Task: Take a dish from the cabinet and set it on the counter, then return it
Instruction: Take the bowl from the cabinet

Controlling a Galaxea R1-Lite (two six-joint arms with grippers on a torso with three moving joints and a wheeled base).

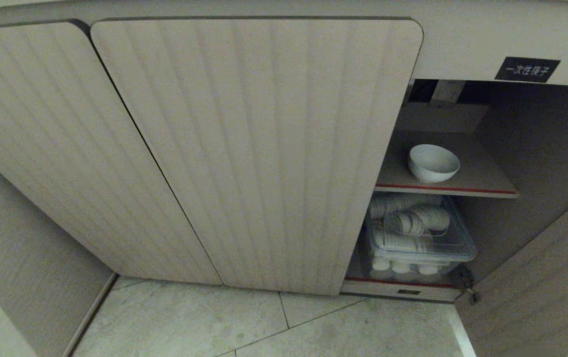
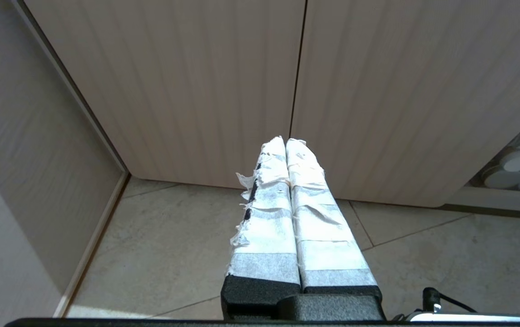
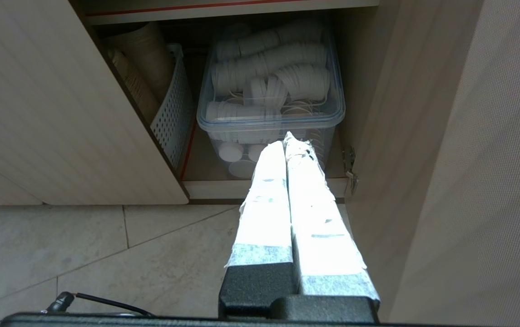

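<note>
Dish [image 1: 433, 162]: small white glossy bowl, upright on the red-edged upper shelf [image 1: 482, 184] of the cabinet [image 1: 254, 148], in the open right-hand bay, below and left of the black label [image 1: 527, 69]. Nothing touches it.

Under that shelf: clear plastic bin [image 3: 271, 113] with stacked white ribbed cups [image 3: 278, 68] lying on their sides. Beside the bin, further behind the shut door, a white perforated basket [image 3: 173, 109] holds brownish rolled items; too dark to identify them.

Two doors left of the shelf are shut; the right-hand door [image 1: 541, 277] is swung out.

Left gripper [image 2: 285, 141]: taped fingers pressed together, holding nothing, aimed at the seam between the two shut doors, over the tiled floor [image 2: 187, 245].

Right gripper [image 3: 284, 140]: taped fingers likewise pressed together and empty, pointed into the open bay at the bin, well below the shelf and the dish.

Neither arm appears in the head view. The counter is not in any view.

Progress, judged: access to the shelf is already there, but the dish is not grasped, so either nothing has begun or the full cycle is complete; these views cannot separate the two. If at the start, all remains: reach to the shelf, grasp, lift out, place on the counter, bring back.
</note>
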